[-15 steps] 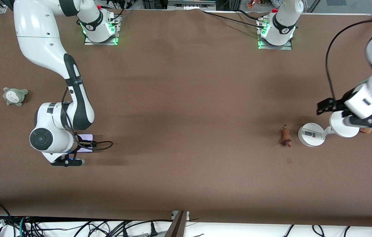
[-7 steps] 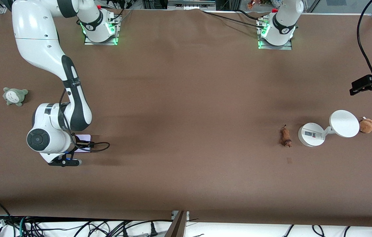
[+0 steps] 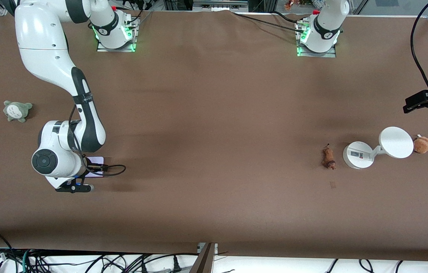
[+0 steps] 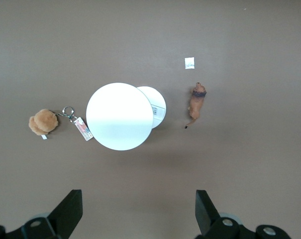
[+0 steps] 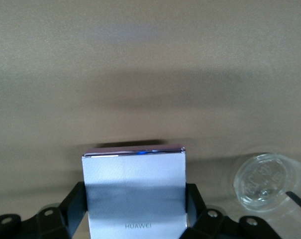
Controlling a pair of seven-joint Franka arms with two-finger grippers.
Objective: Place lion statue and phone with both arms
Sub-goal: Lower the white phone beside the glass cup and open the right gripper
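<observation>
We have the right tool (image 5: 135,234) clamped on the phone (image 5: 134,191), one finger on each long edge, which keeps the flat slab from slipping and leaves its face free. In the front view that phone (image 3: 96,167) peeks out pale beneath the right wrist, toward the right arm's end of the table (image 3: 214,125); whether it is just lifted or resting there we cannot tell. The left tool (image 4: 135,211) sits high over the table's edge at the left arm's end, fingers (image 4: 70,209) spread wide and empty, and from up there its camera takes in the whole little group below, which we judge is the point of hovering so high. The lion statue (image 3: 328,158) lies on the table just beside the round base of the white stand (image 3: 358,154), nearer the table's middle than the base is, so a grab would need to come in without bumping that base. The stand's white disc (image 3: 395,142) tilts up from it, and a small brown plush toy (image 3: 422,144) sits next to the disc. Over by the right arm a grey-green plush toy (image 3: 17,110) sits alone, well apart from everything. The lion is not yet picked up.
</observation>
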